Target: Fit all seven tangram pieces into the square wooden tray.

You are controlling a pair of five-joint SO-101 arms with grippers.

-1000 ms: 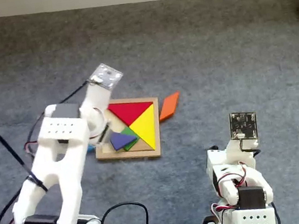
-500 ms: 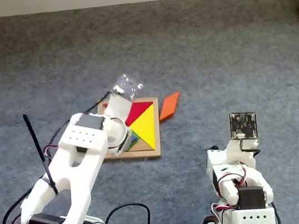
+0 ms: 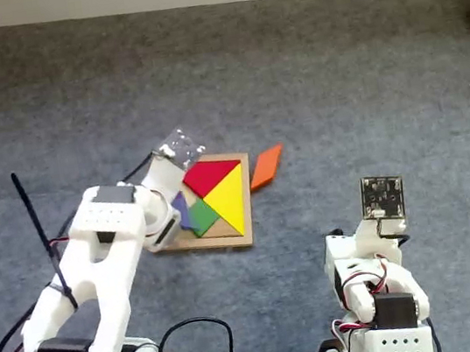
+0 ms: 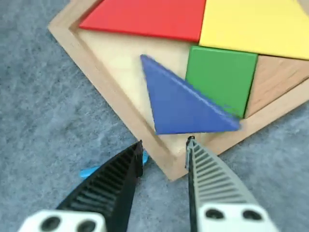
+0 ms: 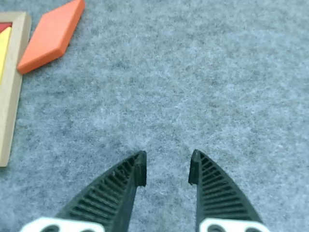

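Note:
The square wooden tray [image 3: 244, 228] holds a red triangle [image 3: 208, 175], a yellow triangle [image 3: 228, 199] and a green square [image 3: 203, 220]. A blue triangle [image 4: 181, 108] lies askew in the tray [image 4: 104, 79], one edge overlapping the green square [image 4: 222, 77]. My left gripper [image 4: 164, 145] hovers open just outside the tray's rim, near the blue triangle's point, holding nothing. An orange parallelogram [image 3: 266, 167] lies on the carpet beside the tray's right corner. My right gripper [image 5: 166, 169] stands open over bare carpet, well short of the orange parallelogram [image 5: 50, 36].
A small light-blue piece [image 4: 91, 170] lies on the carpet against the tray's outer edge, partly behind a left finger. Bare wood [image 4: 277, 77] shows beside the green square. Grey carpet stretches around the tray on every side.
The left arm swung right over the tray, then drew back towards the tray's left edge. The blue triangle sits slightly farther left. The right arm has not moved.

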